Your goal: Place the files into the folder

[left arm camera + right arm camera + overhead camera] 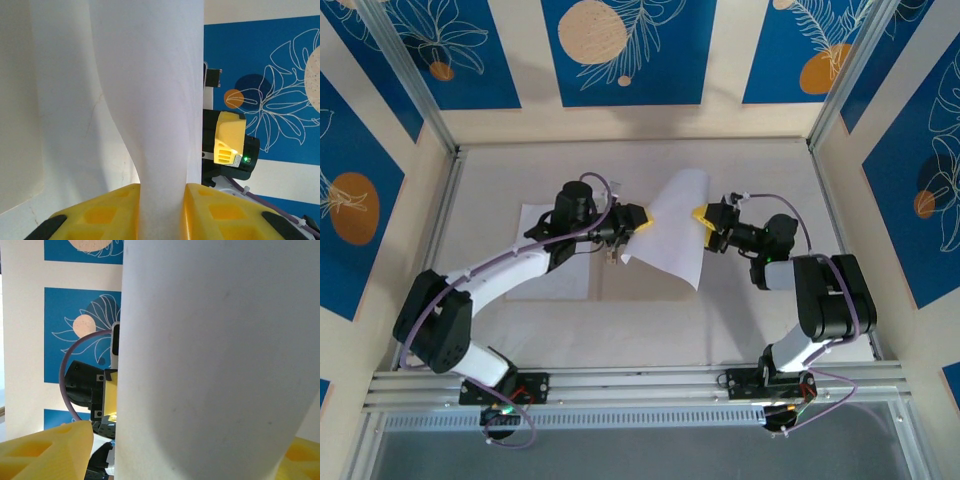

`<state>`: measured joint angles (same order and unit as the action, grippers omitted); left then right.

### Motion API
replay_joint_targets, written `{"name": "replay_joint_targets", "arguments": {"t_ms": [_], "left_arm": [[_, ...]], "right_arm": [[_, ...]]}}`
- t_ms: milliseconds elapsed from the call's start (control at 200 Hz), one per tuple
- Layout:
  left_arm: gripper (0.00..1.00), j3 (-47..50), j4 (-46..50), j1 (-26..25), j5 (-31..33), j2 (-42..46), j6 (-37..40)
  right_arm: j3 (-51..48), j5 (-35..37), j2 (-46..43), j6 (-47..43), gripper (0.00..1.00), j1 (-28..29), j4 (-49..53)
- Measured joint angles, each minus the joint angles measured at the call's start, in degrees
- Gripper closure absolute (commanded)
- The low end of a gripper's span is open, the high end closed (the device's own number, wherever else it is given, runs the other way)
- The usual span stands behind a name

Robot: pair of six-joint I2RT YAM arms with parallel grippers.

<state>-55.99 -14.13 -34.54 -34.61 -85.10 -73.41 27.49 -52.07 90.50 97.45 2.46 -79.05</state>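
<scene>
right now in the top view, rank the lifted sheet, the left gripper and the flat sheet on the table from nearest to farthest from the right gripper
From the right gripper:
1. lifted sheet, between its fingers, just to its left.
2. left gripper, across the sheet, pinching its other edge.
3. flat sheet, lying farther left, past the left gripper.

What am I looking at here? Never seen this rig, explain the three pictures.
Two robot arms are bolted at a table's near edge. One camera looks down on both from above. The other two pictures come from a camera on each wrist, with that gripper's yellow fingers at the bottom. The left gripper pinches a white paper sheet, which curls up off the table. The right gripper has its jaws wide around the opposite edge. A second white sheet lies flat under the left arm.
</scene>
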Motion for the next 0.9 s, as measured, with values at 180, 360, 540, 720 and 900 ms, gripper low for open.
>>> {"name": "replay_joint_targets", "arguments": {"t_ms": [180, 360, 540, 720, 900], "left_arm": [[0.71, 0.68, 0.35, 0.07, -0.98, 2.16, 0.5], [0.7, 2.89, 1.03, 0.66, -1.4, 4.09, 1.73], [0.7, 3.61, 1.66, 1.42, -2.05, 4.13, 1.99], [0.7, 3.61, 1.68, 1.81, -3.52, 4.11, 3.1], [0.7, 3.61, 1.66, 2.08, -5.11, 3.45, 3.93]], "right_arm": [[-0.02, 0.72, -3.56, 0.42, 0.27, -0.42, 1.77], [-0.02, 0.9, -6.84, 0.39, 0.27, -0.46, 3.98], [0.0, 0.87, -9.16, -0.55, 0.27, -0.46, 7.8], [0.0, 0.87, -11.08, -2.4, 0.28, -0.83, 11.89], [0.02, 0.87, -11.65, -3.96, 0.34, -0.83, 15.08]]}}
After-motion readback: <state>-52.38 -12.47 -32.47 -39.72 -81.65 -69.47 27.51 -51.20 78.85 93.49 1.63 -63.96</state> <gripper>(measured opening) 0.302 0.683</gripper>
